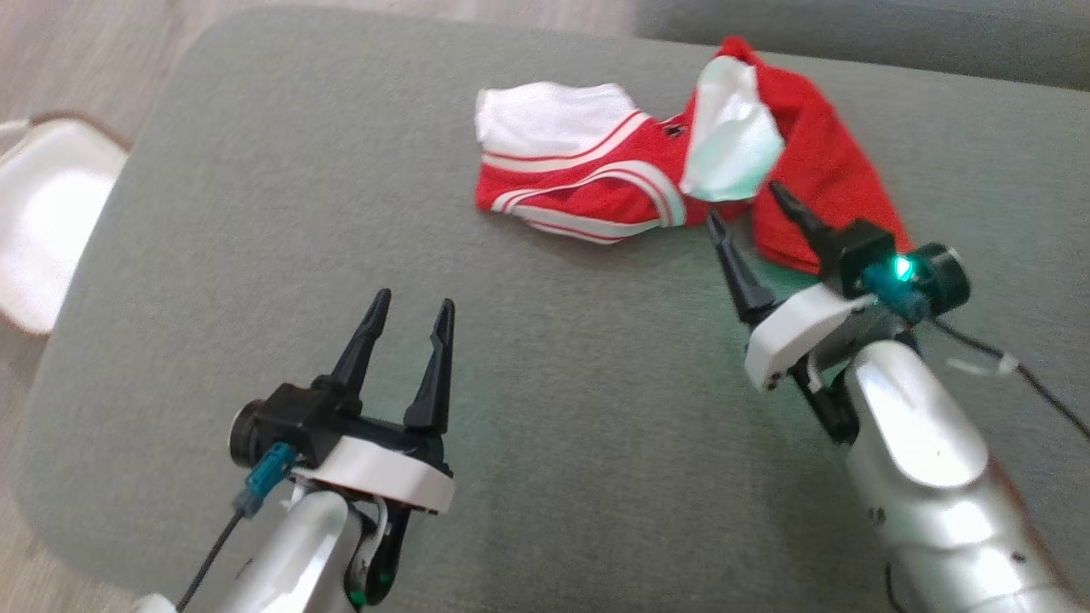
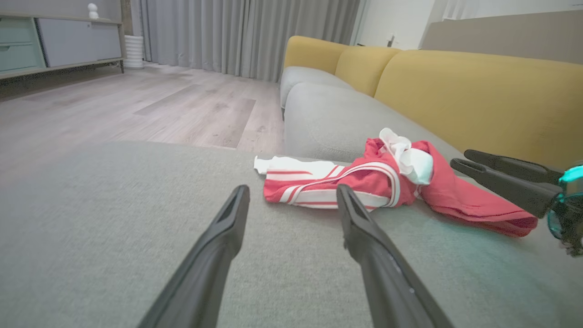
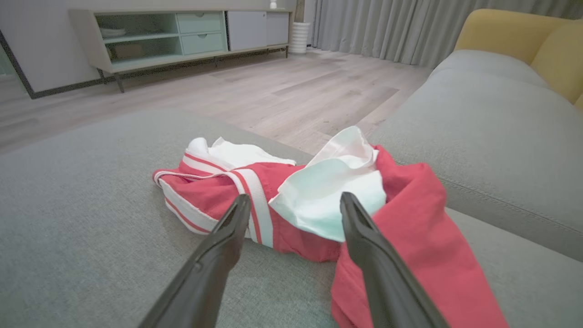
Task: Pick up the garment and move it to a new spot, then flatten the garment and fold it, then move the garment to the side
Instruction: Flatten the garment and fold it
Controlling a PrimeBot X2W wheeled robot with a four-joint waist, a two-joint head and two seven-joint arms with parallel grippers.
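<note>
A crumpled red garment with white stripes and white patches lies on the grey cushion, toward its far right. The same garment shows in the left wrist view and fills the middle of the right wrist view. My right gripper stands open at the garment's near edge, one finger over red cloth, nothing held. It shows again from the side in the left wrist view. Well short of the garment, my left gripper hovers open over bare cushion at the lower left, fingers empty.
A white basket stands off the cushion's left edge on wooden floor. A yellow-backed sofa runs behind the garment. A sideboard and curtains line the far wall. A cable trails from my right wrist.
</note>
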